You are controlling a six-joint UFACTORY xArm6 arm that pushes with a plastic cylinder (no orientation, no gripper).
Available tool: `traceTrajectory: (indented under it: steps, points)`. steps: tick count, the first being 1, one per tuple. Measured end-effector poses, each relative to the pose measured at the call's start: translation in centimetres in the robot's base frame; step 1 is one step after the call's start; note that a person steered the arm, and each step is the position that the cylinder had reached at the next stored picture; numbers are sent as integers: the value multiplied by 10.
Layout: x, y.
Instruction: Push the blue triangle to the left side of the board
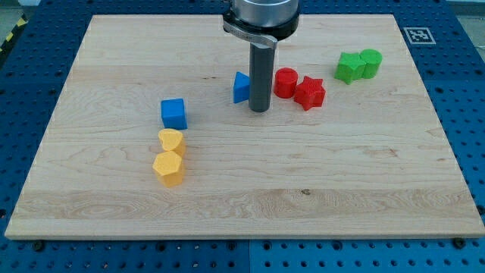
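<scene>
Blue triangle (pixel 242 88) stands near the board's middle, a little toward the far edge, touching the left side of my tip (pixel 260 111).

My tip is a plain rod and holds nothing. Just right of it stand a red cylinder (pixel 286 82) and a red star (pixel 310 92). To the left, nearer, are a blue cube (pixel 174 114), a yellow heart (pixel 172 142) and a yellow hexagon (pixel 168 168). Two green blocks (pixel 359 66) sit far right on the wooden board (pixel 318 189). The triangle's pointing direction I cannot tell.

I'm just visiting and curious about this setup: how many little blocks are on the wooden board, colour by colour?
Blue: 2, the blue triangle block touching my tip on its view's left, and the blue cube.
Red: 2, the red cylinder and the red star block.
Green: 2, the two green blocks.
Yellow: 2, the two yellow blocks.
Total: 8
</scene>
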State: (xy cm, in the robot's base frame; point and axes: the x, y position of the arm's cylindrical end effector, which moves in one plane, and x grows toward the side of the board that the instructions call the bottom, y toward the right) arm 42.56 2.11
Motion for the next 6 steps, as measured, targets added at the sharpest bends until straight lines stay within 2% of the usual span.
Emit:
traceTrajectory:
  steps: [6]
  points:
    - [-47,-5]
